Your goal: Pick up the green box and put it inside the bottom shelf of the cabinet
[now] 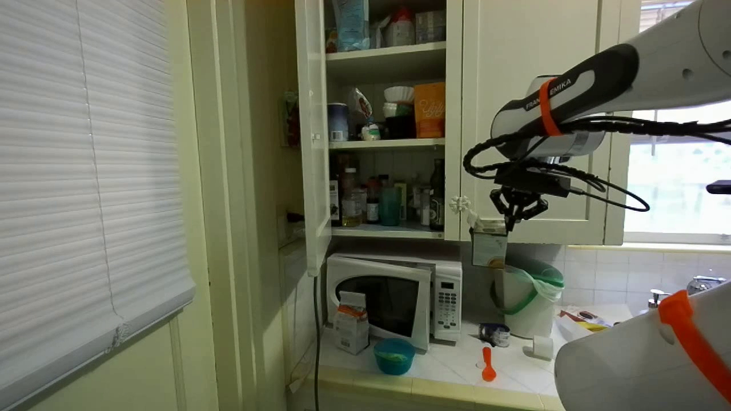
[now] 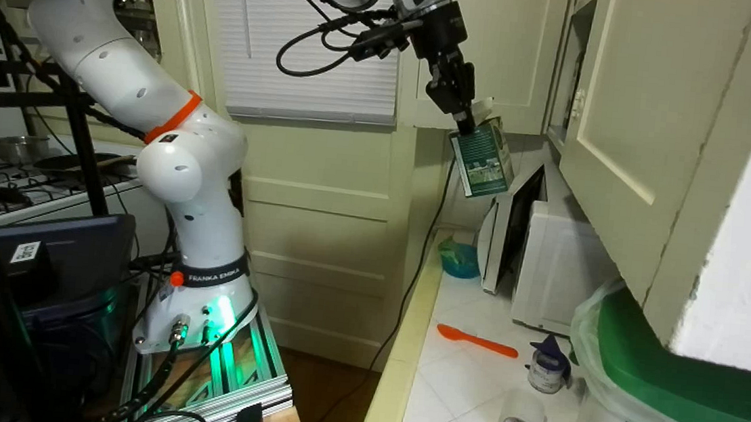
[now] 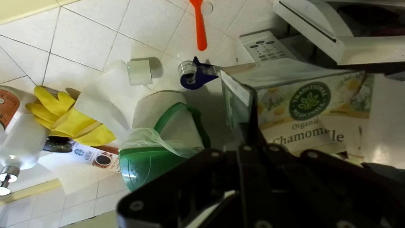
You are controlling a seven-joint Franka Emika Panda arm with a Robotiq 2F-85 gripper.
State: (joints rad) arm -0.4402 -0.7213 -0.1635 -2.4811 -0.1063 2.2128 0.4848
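Wrist view: claw clamped on an edge of the green box (lettering legible: "Organic Chamomile"). Box position, in an exterior view: suspended in the air, tilted, well above the counter. Bottom shelf of the cabinet, in an exterior view, carries a row of bottles. Beneath it stands the microwave, ajar, a teal bowl just in front.

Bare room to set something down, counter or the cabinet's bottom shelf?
Counter: mostly bare tile between teal bowl and orange spoon; more between pale roll and yellow edge. Crowded: by the microwave, with bowl and white package; beside the bin, blue item. Bottom shelf: packed with bottles, only a thin front strip bare.
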